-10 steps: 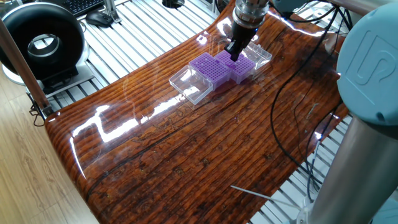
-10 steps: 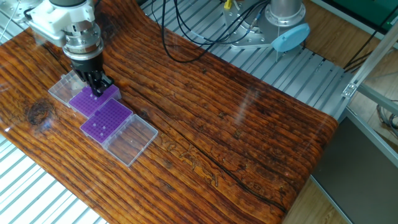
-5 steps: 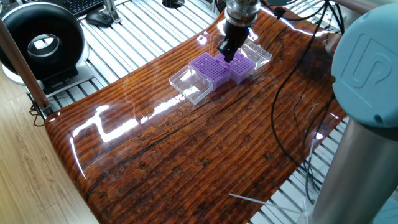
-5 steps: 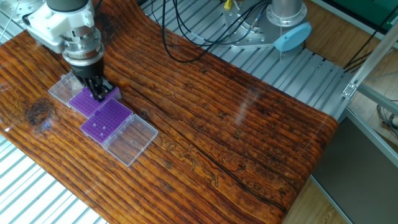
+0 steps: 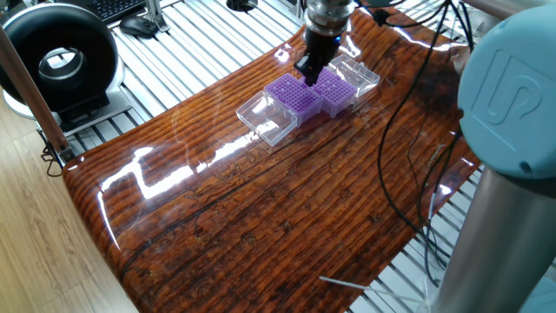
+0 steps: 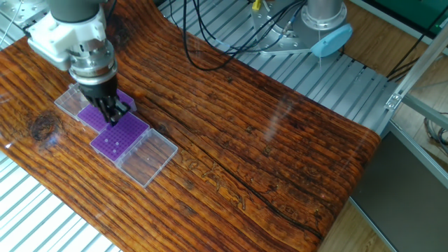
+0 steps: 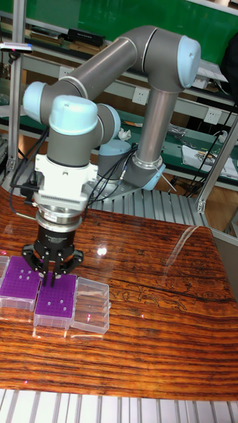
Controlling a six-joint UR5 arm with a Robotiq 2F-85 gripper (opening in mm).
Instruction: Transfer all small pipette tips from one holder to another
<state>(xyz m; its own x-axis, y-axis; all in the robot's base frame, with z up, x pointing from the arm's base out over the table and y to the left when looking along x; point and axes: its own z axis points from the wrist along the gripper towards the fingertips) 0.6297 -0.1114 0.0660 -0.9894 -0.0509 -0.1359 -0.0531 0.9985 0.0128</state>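
Gripper [image 6: 113, 116]: shifted since the earlier frames from above one purple rack [image 6: 96, 112] toward its neighbour [image 6: 119, 135]; now hangs over the seam between the two, at the second rack's near edge.

Fingers: close together, pointing down. Whether a tip is clamped between them cannot be told; it would be too small to show.

Racks: two purple grids side by side and touching, each with a clear lid [image 6: 147, 157] hinged open flat on the table [image 6: 280, 154]. Second lid [image 6: 71, 100] lies at the far end of the row.

Tips: small pale specks standing in rack holes. Tall view shows a few scattered on each grid, e.g. on the right rack [image 7: 58, 302] and the left one [image 7: 21, 278]. Exact count unclear.

Step, as judged: mid-transfer, carrying over toward the receiving rack, or lining up on it.

Next move calls for: centring over one free hole, a straight descent, then a release without tilting the tip or nudging those seated nearby.
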